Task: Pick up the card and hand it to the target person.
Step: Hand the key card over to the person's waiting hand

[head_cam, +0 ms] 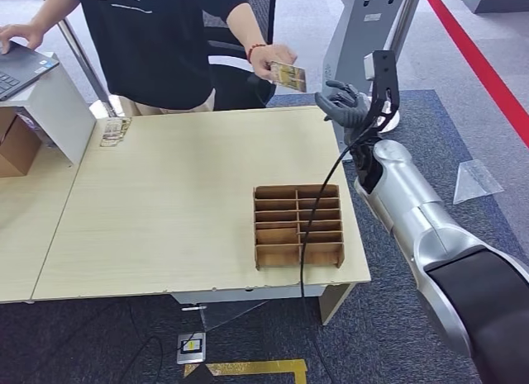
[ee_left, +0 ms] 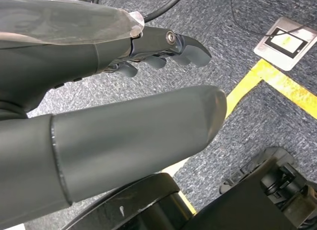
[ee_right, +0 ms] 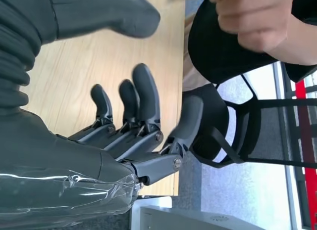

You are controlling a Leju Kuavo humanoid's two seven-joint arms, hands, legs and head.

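A small rectangular card, yellowish-tan with darker printed markings too small to read, is held in the air by a person's hand. The person stands at the far side of the table, at about twelve o'clock from the robot, wearing a dark shirt and a red band on the wrist. The hand pinches the card at its left end, so the card sticks out to the right, lying nearly flat with its far right end dipping slightly. It hangs above the table's far right corner, at roughly one o'clock, just beside and clear of the robot's raised right hand, whose fingers are spread and hold nothing.
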